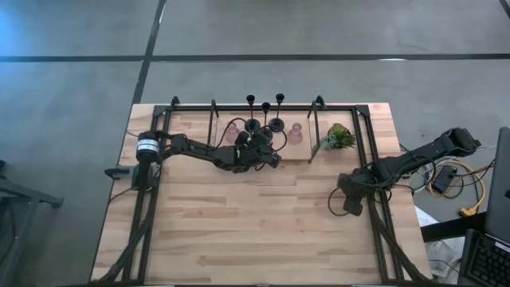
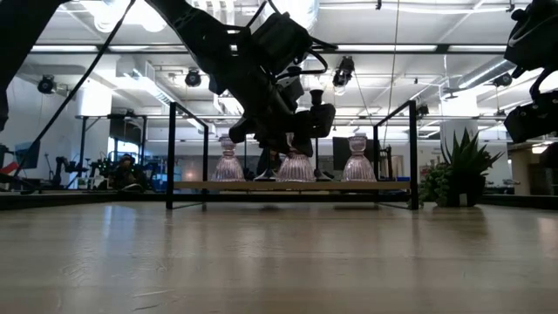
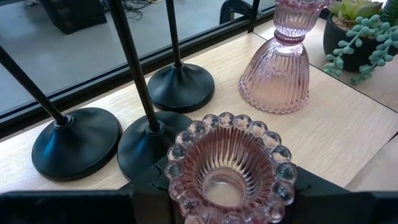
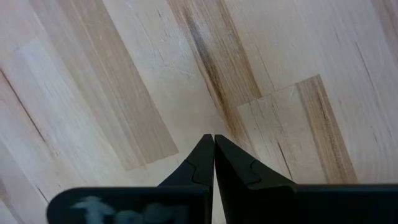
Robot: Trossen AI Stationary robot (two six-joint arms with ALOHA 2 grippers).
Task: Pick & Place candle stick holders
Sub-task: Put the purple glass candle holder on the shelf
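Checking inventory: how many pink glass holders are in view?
3. All on the raised shelf at the table's far edge: one at the left, one in the middle between the left end effector's fingers, one at the right, nearest the plant. None seem hidden.

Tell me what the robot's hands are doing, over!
Left hand around the middle pink holder on the shelf. Right hand shut, empty, over bare table. Three black holders crowd close behind; plant off to the side.

a light wooden counter [image 1: 263, 223] carries a low black-framed shelf [image 1: 307, 155] along its far edge. on the shelf stand three black holders [image 1: 264, 119] and pink glass holders [image 1: 296, 134]; a small plant [image 1: 339, 136] stands on the counter to the right of the shelf.
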